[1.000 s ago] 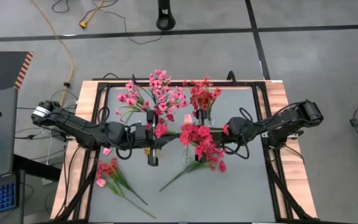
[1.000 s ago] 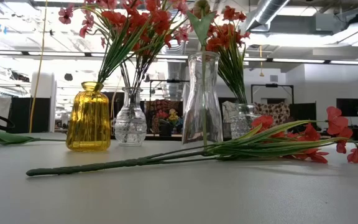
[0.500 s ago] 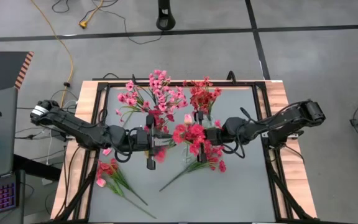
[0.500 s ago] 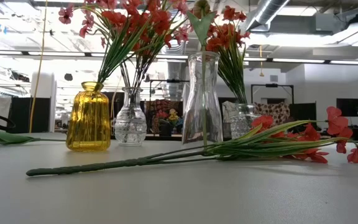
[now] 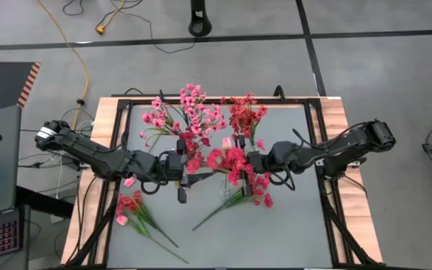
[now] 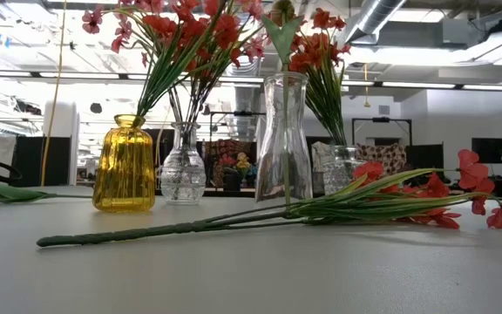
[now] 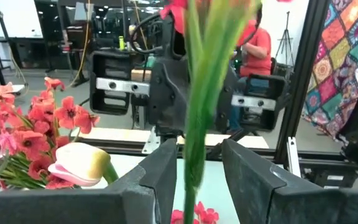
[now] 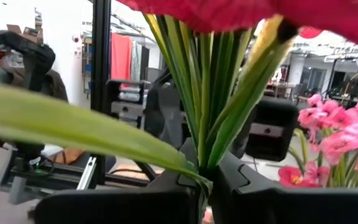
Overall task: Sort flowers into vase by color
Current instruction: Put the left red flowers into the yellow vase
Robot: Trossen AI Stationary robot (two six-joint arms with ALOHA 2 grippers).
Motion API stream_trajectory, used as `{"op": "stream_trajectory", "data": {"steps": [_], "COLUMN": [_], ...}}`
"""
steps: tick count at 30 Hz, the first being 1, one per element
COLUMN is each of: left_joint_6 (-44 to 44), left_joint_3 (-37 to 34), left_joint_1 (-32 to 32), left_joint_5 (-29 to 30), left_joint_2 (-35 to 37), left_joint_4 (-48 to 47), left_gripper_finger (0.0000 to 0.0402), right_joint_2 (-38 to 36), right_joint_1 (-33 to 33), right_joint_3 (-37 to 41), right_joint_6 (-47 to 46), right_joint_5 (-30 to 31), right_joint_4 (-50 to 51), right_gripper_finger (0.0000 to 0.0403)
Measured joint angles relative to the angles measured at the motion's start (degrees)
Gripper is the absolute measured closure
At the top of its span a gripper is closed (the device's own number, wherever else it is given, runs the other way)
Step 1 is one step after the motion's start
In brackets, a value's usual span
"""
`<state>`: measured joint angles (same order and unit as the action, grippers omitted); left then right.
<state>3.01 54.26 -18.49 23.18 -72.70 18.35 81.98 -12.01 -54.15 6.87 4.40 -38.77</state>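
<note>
My right end effector (image 8: 204, 186) is clamped on the green stems of a red flower sprig (image 5: 229, 160), held above the middle of the tabletop (image 5: 291, 225). My left end effector (image 7: 197, 180) faces it with fingers parted around the sprig's stem, not gripping. Farther off stand the yellow vase (image 6: 125, 164) and clear vases (image 6: 283, 139) holding pink and red flowers (image 5: 193, 112).

Four vases (image 6: 284, 139) are standing in a row across the table (image 5: 291, 232), flowers (image 5: 193, 112) in them. One loose sprig (image 6: 260, 216) is lying in front; another bunch (image 5: 137, 214) is lying front-left.
</note>
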Motion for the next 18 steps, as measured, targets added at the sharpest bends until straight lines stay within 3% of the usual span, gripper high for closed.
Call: {"op": "stream_trajectory", "data": {"steps": [18], "left_joint_6": [5.26], "left_joint_3": [-0.02], "left_joint_1": [2.77], "left_joint_5": [-3.46], "left_joint_2": [-2.46], "left_joint_4": [-0.53], "left_gripper_finger": [0.0283], "right_joint_2": [0.84], "right_joint_1": [0.03], "right_joint_3": [0.00], "right_joint_6": [-2.49], "right_joint_5": [0.00], "right_joint_4": [0.05], "right_gripper_finger": [0.0364]}}
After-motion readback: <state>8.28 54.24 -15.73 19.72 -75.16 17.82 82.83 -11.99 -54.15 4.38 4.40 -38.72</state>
